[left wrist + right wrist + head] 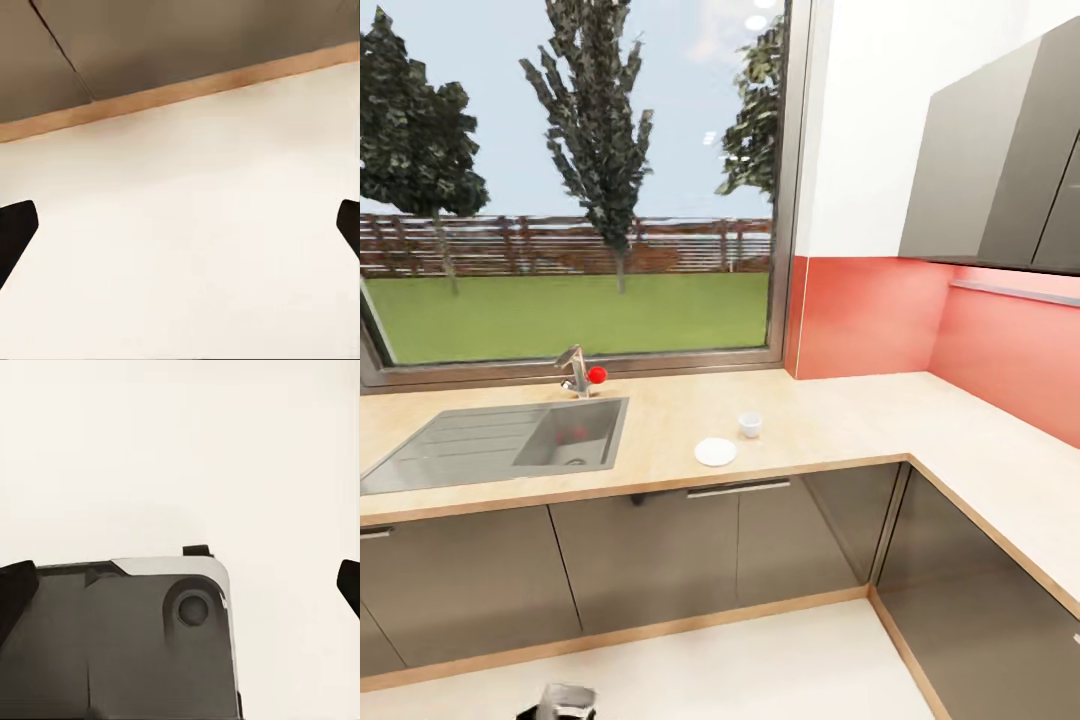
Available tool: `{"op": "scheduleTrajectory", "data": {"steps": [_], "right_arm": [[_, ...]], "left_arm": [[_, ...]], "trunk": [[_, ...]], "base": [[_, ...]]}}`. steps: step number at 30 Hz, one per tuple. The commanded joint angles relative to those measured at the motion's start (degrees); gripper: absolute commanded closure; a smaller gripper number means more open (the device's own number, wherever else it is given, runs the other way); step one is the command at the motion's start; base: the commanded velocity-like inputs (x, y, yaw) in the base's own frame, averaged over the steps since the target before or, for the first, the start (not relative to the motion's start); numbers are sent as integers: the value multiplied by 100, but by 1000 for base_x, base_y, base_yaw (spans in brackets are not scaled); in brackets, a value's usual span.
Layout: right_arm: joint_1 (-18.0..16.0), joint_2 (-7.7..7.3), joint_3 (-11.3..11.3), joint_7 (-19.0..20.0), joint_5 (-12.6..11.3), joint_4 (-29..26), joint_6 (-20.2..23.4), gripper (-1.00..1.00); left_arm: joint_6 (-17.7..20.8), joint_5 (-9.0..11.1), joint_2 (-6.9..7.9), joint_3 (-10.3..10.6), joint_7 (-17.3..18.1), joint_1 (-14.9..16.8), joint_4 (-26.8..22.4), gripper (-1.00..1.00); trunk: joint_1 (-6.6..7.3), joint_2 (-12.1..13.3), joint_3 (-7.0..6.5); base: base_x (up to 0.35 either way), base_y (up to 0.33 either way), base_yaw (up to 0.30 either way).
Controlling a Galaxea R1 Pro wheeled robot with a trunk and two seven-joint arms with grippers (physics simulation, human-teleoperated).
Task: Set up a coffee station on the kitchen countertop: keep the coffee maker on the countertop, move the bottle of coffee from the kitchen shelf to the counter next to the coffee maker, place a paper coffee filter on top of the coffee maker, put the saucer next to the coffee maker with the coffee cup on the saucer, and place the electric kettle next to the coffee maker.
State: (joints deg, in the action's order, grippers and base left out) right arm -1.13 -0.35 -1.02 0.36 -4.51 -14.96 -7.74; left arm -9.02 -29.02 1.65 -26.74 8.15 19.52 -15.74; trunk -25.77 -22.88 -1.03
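Note:
The light wood countertop (840,420) runs under the window and turns a corner at the right. On it lies the small white saucer (715,452), near the front edge. The tiny white coffee cup (750,424) stands just behind and right of the saucer, apart from it. The coffee maker, bottle of coffee, paper coffee filter and electric kettle are out of view. My left gripper (180,232) is open over pale floor, near the cabinet's wooden kickboard (180,90). My right gripper (180,585) is open too, above a grey part of the robot's body (112,645), with nothing between the fingers.
A grey steel sink (490,440) with a faucet and red knob (596,375) is set in the counter's left part. Grey cabinet fronts (660,560) stand below, grey wall cabinets (1000,150) above the red backsplash (880,310). A thin pale ledge (1015,292) runs under them.

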Motion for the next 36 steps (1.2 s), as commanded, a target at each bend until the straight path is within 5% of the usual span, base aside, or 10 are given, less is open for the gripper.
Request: {"op": "scheduleTrajectory", "data": {"steps": [1, 11, 23, 24, 28, 30, 31, 34, 35, 36], "right_arm": [[-1, -8, 1, 6, -46, -124, -17, -100], [-1, -116, 5, 0, -41, -846, -32, -100], [-1, -63, 20, 13, -60, -2266, -35, -100], [-1, 14, 36, 50, -72, -3267, -26, -100], [-7, 330, 46, 187, -83, -4373, 33, -100], [-26, 554, 200, 293, -84, -5240, 393, -100], [-113, 615, 329, 321, -92, -5887, 1057, -100], [-564, 696, 401, 346, -184, -6576, 2273, -100], [-1531, 778, 420, 345, -860, -6612, 3548, -100], [-2066, 790, 415, 344, -1440, -6393, 4196, -100]], "left_arm": [[-20, -43, -23, -53, 208, 342, 6, -100], [314, -36, -530, -56, 2281, 2198, 2, -100], [2330, 14, -849, -61, 3977, 3987, 0, -100], [3229, 391, -906, -67, 4287, 4764, 0, -100], [3738, 621, -778, -81, 4154, 5196, -68, -100], [3959, 668, -498, -91, 3858, 5298, -227, -100], [4186, 681, -283, -93, 3766, 5296, -269, -100], [4395, 680, -73, -87, 3713, 5250, -291, -100], [4451, 665, 50, -73, 3699, 5222, -290, -100], [4461, 666, 87, -65, 3696, 5217, -286, -100]], "trunk": [[-1, -5, 4], [-1, -5, 4], [-1, -5, 4], [-1, -5, 4], [-1, -5, 4], [-1, -5, 4], [-1, -5, 4], [-1, -5, 4], [-1, -5, 4], [-1, -5, 4]], "base": [[0, 0, 0], [0, 0, 0], [0, 0, 0], [0, 0, 0], [0, 0, 0], [0, 0, 0], [0, 0, 0], [0, 0, 0], [0, 0, 0], [0, 0, 0]]}}
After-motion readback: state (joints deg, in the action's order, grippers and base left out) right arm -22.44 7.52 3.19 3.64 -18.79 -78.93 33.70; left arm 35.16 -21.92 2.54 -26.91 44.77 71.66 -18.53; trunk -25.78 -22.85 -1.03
